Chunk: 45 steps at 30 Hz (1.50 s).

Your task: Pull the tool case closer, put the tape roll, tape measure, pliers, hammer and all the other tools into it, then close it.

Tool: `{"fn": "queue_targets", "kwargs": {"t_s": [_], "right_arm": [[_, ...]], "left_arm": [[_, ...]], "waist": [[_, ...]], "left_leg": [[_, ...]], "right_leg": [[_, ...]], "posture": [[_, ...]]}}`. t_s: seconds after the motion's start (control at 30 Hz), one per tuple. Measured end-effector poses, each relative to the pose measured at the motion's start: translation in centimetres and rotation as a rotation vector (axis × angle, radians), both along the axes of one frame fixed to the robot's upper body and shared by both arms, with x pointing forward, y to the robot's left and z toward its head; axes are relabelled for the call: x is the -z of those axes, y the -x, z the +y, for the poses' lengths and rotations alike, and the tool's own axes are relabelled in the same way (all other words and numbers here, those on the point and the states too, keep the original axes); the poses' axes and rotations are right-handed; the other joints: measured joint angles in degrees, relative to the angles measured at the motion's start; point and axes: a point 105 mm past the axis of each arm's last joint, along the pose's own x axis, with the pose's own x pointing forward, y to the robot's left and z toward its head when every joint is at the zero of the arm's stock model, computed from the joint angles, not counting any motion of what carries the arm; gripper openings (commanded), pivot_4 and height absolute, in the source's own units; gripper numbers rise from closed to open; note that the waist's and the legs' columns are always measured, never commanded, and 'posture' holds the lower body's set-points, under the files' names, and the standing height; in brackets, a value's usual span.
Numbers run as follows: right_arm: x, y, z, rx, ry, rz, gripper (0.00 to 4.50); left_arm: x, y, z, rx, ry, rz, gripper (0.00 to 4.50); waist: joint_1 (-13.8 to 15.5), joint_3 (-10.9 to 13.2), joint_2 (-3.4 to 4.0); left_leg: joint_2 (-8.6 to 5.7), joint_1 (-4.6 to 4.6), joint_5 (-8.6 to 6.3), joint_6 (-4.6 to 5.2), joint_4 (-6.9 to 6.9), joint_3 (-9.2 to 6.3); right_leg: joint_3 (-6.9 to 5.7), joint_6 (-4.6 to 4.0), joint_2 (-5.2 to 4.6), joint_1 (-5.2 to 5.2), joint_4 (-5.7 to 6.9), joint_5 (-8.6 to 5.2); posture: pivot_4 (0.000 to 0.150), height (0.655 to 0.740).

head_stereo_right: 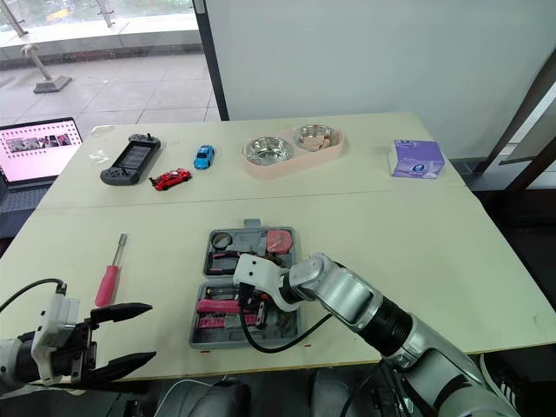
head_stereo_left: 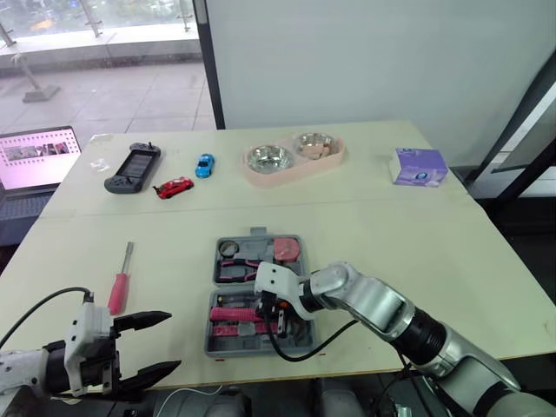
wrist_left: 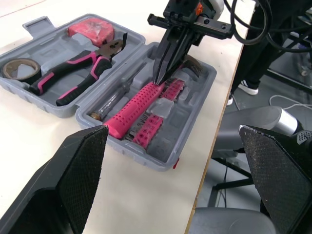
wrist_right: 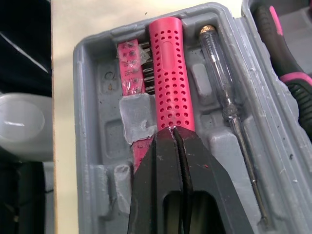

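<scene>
The grey tool case [head_stereo_left: 211,346] lies open near the table's front edge. Its far half holds the tape roll [head_stereo_left: 228,248], the red tape measure [head_stereo_left: 285,249] and the pink-handled pliers [head_stereo_left: 236,272]. In the near half lie the hammer [wrist_right: 169,83] with its pink handle, a clear screwdriver [wrist_right: 226,92] and a pink bit holder [wrist_right: 129,68]. My right gripper [wrist_right: 174,130] is shut, its tips resting on the hammer handle. A pink screwdriver [head_stereo_left: 119,291] lies on the table left of the case. My left gripper [head_stereo_left: 174,340] is open at the front left edge, holding nothing.
Across the far side of the table are a black game controller [head_stereo_left: 133,167], a red toy car [head_stereo_left: 174,187], a blue toy car [head_stereo_left: 204,165], a pink double pet bowl [head_stereo_left: 294,156] and a purple box [head_stereo_left: 419,167]. A laptop [head_stereo_left: 35,161] sits at the far left.
</scene>
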Motion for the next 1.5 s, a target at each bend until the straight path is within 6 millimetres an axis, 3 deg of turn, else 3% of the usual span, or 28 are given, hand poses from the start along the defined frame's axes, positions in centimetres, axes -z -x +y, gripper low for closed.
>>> {"fn": "queue_targets", "kwargs": {"t_s": [0.47, 0.73, 0.93, 1.07, 1.3, 1.5], "right_arm": [[0.5, -0.1, 0.4, -0.02, 0.108, 0.028, 0.06], [1.5, 0.0, 0.2, -0.031, 0.145, 0.059, 0.06], [2.8, -0.1, 0.5, -0.051, 0.148, 0.094, 0.06], [3.1, 0.1, 0.6, -0.063, 0.125, 0.088, 0.06], [2.1, 0.2, 0.4, -0.026, -0.008, 0.059, 0.06], [-1.0, -0.1, -0.9, -0.018, -0.099, -0.01, 0.06]], "left_arm": [[-0.1, -0.2, 0.0, -0.016, -0.003, -0.011, 4.5], [-0.1, -0.2, 0.0, -0.019, -0.003, -0.011, 4.5], [-0.1, -0.2, 0.0, -0.02, -0.001, 0.0, 4.5], [-0.2, -0.2, -0.1, -0.013, -0.002, -0.002, 4.5], [-0.3, -0.2, -0.1, -0.011, 0.0, -0.005, 4.5], [-0.4, -0.2, -0.2, -0.012, 0.001, -0.009, 4.5]], "waist": [[0.06, -0.33, -0.03], [0.5, -1.96, 0.21], [0.25, -2.92, 0.37], [0.03, -3.15, 0.66], [0.07, -2.63, 0.46], [0.21, -1.58, 0.2]], "left_leg": [[0.02, 0.77, -0.01, 0.0, -0.19, 0.01], [-0.01, 1.15, -0.01, 0.0, -0.66, 0.01], [0.06, 2.88, -0.53, -0.12, -1.02, -0.06], [0.09, 3.03, -0.74, -0.38, -1.07, -0.24], [0.09, 2.7, -0.72, -0.38, -1.04, -0.28], [0.04, 1.19, -0.64, -0.5, -0.82, -0.27]], "right_leg": [[0.02, -0.15, 0.01, 0.66, -0.05, -0.11], [0.03, -0.11, -0.03, 0.96, -0.29, -0.19], [0.01, 0.0, -0.05, 2.24, -0.25, -1.4], [-0.01, 0.02, -0.03, 2.56, -0.09, -1.73], [-0.05, -0.03, 0.02, 2.08, 0.1, -1.67], [-0.04, -0.18, 0.02, 0.74, 0.14, -1.28]], "posture": [[0.15, 0.7239], [0.15, 0.7239], [0.15, 0.7239], [0.15, 0.7239], [0.15, 0.7239], [0.15, 0.7239]]}}
